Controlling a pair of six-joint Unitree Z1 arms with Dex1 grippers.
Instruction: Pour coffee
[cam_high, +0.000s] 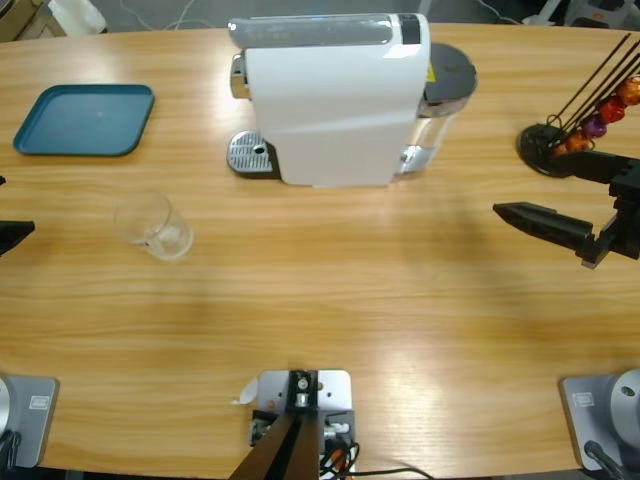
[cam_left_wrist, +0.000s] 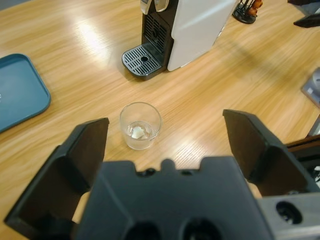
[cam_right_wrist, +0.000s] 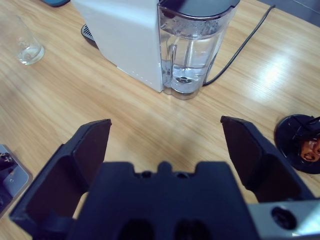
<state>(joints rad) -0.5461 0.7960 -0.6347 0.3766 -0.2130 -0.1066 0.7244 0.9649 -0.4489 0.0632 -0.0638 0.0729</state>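
A small clear glass tumbler (cam_high: 155, 226) stands upright on the table, left of the middle. It looks clear, with only a pale glint at its bottom (cam_left_wrist: 140, 126), and no coffee shows in it. The white coffee machine (cam_high: 335, 100) stands at the back, its metal drip tray (cam_high: 252, 153) bare. My left gripper (cam_left_wrist: 165, 122) is open, and the tumbler stands just ahead of its jaws. In the high view both of its black jaws poke in at the left edge. My right gripper (cam_high: 531, 185) hangs open at the right, facing the machine's water tank (cam_right_wrist: 192, 55).
A teal tray (cam_high: 85, 120) lies at the back left. A black capsule stand (cam_high: 580, 130) with orange and purple capsules sits at the back right, close to my right gripper. A black power cord (cam_right_wrist: 240, 47) runs behind the machine.
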